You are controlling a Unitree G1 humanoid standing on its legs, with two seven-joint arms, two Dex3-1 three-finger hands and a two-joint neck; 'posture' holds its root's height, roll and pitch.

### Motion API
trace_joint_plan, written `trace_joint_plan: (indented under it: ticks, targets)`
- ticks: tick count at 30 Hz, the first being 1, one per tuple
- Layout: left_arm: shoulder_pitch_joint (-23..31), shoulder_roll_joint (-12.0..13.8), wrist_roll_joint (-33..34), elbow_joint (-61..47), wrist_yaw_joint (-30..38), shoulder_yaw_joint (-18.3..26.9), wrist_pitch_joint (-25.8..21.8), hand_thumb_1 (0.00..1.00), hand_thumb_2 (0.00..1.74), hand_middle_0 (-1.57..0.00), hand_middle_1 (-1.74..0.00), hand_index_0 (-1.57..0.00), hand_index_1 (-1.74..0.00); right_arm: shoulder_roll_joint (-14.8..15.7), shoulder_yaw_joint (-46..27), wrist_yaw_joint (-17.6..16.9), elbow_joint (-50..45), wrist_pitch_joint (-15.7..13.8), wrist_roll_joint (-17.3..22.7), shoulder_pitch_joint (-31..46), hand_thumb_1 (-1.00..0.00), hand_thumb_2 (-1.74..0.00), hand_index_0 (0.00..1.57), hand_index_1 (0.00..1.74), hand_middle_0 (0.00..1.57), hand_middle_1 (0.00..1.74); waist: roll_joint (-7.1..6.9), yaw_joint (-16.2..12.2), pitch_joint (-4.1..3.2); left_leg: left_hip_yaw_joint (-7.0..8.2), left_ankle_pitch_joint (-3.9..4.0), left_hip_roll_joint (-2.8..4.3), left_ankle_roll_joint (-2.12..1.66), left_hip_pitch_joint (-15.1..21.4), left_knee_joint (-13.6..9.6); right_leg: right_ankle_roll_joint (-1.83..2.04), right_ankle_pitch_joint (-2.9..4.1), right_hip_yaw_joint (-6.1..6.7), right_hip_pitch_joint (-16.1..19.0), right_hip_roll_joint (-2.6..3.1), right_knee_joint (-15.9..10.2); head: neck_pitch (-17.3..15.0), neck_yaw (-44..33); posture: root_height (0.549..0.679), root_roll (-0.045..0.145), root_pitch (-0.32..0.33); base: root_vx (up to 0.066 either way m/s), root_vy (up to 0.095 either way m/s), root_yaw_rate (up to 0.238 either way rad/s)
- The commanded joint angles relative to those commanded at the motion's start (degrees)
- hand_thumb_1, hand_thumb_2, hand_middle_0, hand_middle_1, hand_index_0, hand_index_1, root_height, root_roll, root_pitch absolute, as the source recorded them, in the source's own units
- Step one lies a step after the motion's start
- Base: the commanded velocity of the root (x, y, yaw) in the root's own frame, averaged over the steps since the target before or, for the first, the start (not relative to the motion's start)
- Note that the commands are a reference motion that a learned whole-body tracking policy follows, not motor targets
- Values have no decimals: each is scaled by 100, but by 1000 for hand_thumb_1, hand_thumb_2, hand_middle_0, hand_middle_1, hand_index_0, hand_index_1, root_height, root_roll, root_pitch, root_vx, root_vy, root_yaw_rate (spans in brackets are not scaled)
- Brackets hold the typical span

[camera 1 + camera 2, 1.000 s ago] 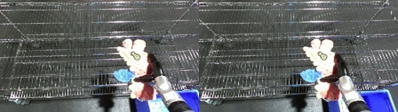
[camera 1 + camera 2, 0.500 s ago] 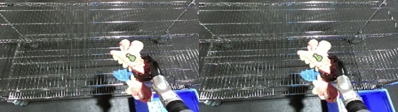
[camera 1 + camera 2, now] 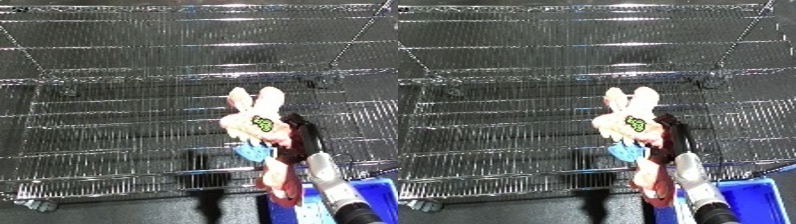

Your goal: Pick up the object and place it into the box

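We see the right robot hand (image 3: 298, 137) raised in front of the wire shelf (image 3: 115, 125), black fingers curled around the plush bunny (image 3: 258, 125), so it's clamped on the toy. Forearm (image 3: 329, 182) comes in from the lower right edge and runs up and slightly left, white and silver, wrist just under the hand. Bunny is held clear of the shelf, ears pointing up, green mark on its pale face, a blue patch (image 3: 253, 150) below the face, pink body hanging down along the forearm. Blue bin (image 3: 753, 202) sits at the lower right corner, beside the forearm and below the toy's level; bunny isn't in it. We can't see the left robot hand in either view.
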Motion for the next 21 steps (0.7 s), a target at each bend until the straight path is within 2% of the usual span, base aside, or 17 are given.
trace_joint_plan:
  ticks: [5,10,17,21]
  targets:
    - [-38,-32,-13,76,9,51,23,1000,1740,-1570,-1740,-1570,-1740,-38,-231,-93,-495,-108,236,215,-1000,-1740,1570,1740,1570,1740,-39,-52,-60,26,-2,4,7,73,-48,1,17,-1,78,-3,-51,194,78,625,51,-157,-13,-3,-26]
    - [-56,-67,22,139,25,127,41,1000,1740,-1570,-1740,-1570,-1740,-152,-690,-281,-1449,-352,420,661,-1000,-1740,1570,1740,1570,1740,-91,-179,-144,73,-19,21,21,166,-90,-7,9,7,182,-4,-122,557,227,627,51,-162,-12,4,-46]
    - [-66,-142,128,208,6,254,85,1000,1740,-1570,-1740,-1570,-1740,-239,-1613,-567,-2960,-634,419,1600,-1000,-1740,1570,1740,1570,1740,-176,-391,-249,126,-82,49,48,288,-50,-17,-12,13,332,2,-160,1266,483,628,52,-178,-11,-2,-41]
    - [-97,-170,173,240,-28,284,110,1000,1740,-1570,-1740,-1570,-1740,-192,-2180,-724,-3688,-744,386,2149,-1000,-1740,1570,1740,1570,1740,-228,-513,-321,167,-132,87,58,362,-4,-20,-16,22,417,9,-171,1510,684,629,51,-188,-2,-9,-53]
